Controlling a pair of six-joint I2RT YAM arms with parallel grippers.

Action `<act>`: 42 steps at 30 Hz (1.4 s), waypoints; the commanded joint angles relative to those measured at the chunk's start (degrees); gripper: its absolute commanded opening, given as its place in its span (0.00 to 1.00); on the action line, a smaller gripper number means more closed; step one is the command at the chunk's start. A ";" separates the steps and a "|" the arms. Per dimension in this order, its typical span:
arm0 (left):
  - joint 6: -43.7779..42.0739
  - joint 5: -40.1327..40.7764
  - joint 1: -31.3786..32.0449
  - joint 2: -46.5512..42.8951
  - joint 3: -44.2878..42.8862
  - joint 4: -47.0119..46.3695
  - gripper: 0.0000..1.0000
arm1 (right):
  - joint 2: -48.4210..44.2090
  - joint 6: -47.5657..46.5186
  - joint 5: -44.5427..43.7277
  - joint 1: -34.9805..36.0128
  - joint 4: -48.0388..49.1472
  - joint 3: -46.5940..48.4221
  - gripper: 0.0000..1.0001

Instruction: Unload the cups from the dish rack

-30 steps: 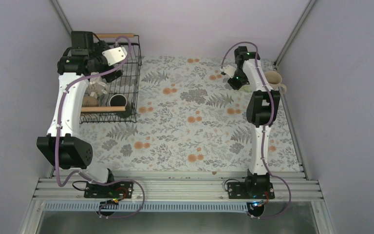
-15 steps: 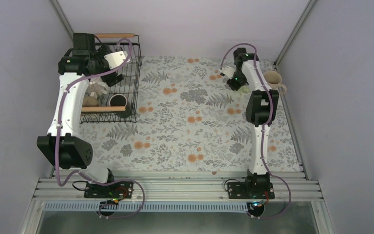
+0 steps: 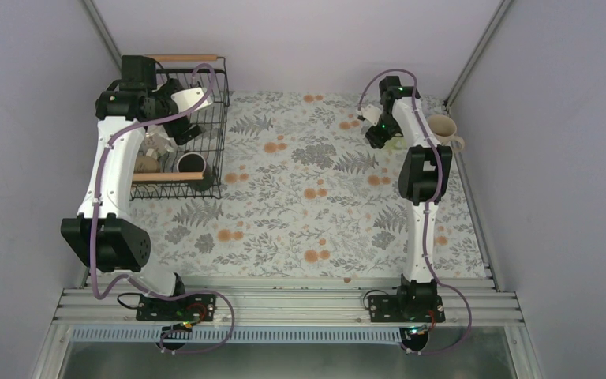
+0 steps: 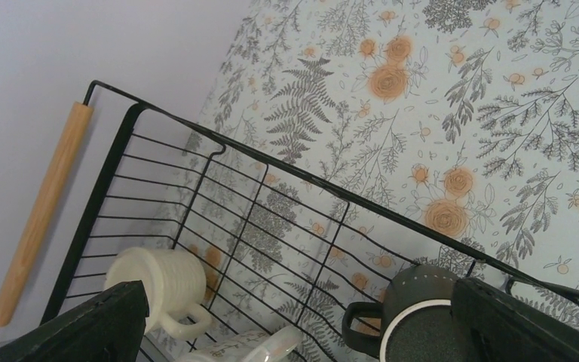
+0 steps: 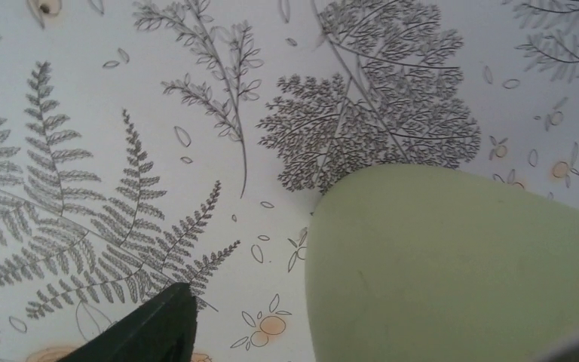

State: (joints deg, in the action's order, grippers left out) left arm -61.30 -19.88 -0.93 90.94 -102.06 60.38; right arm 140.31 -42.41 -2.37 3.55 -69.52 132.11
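Observation:
The black wire dish rack (image 3: 219, 134) stands at the far left, its wooden handle (image 4: 39, 219) by the wall. Inside lie a cream ribbed cup (image 4: 154, 280), a pale patterned cup (image 4: 250, 347) and a black cup (image 4: 415, 324) (image 3: 191, 163). My left gripper (image 4: 301, 343) (image 3: 181, 126) hangs open over them, touching none. At the far right a pale green cup (image 5: 460, 264) (image 3: 395, 143) stands on the floral cloth. My right gripper (image 5: 362, 347) is open around it, and its left finger (image 5: 147, 328) stands clear of the cup wall. A beige cup (image 3: 444, 129) sits just right of it.
The flowered tablecloth (image 3: 300, 205) covers the table between the two arms. Grey walls close in on the left, back and right, with the rack and the beige cup close to them.
My right gripper has opened and let go of the pale green cup, which now stands on the cloth. My left gripper has dipped slightly lower over the rack.

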 commanded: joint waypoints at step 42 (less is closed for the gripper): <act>-8.19 12.34 -3.36 19.62 -12.92 13.71 1.00 | -26.71 5.79 5.63 16.05 5.84 -7.31 0.90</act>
State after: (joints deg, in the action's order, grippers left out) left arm -68.23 -9.10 -4.01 108.53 -113.34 71.79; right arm 114.69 -37.43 1.72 19.44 -64.90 125.16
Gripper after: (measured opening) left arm 0.998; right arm 0.905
